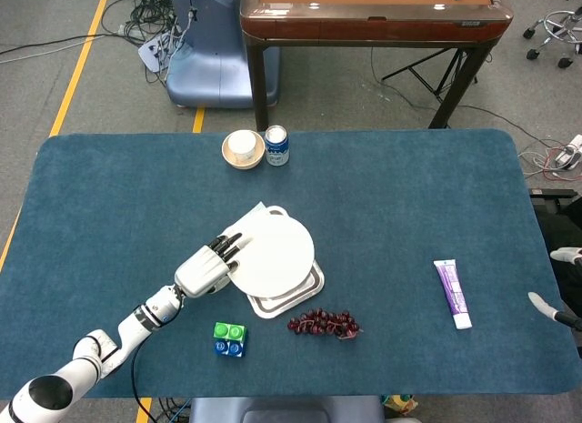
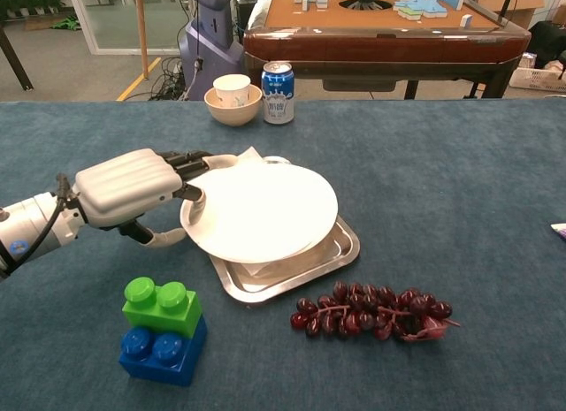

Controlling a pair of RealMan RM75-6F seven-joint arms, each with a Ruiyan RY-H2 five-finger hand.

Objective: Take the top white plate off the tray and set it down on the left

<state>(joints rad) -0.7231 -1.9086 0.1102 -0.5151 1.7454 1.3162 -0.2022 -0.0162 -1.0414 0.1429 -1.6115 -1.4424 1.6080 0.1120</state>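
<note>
The top white plate (image 1: 273, 255) (image 2: 265, 208) lies over the metal tray (image 1: 314, 285) (image 2: 340, 252) near the table's middle, its left edge raised a little. More white dishware shows beneath it in the tray. My left hand (image 1: 205, 270) (image 2: 128, 186) grips the plate's left rim, dark fingers on top and thumb curled under the edge. Only the spread fingertips of my right hand (image 1: 556, 309) show, at the far right edge of the head view, holding nothing.
A bowl with a cup in it (image 1: 243, 149) (image 2: 233, 102) and a blue can (image 1: 276, 146) (image 2: 278, 79) stand at the back. Grapes (image 1: 325, 324) (image 2: 371, 309) lie in front of the tray. Green-and-blue blocks (image 1: 229, 339) (image 2: 159, 330) sit front left. A purple tube (image 1: 452, 293) lies to the right.
</note>
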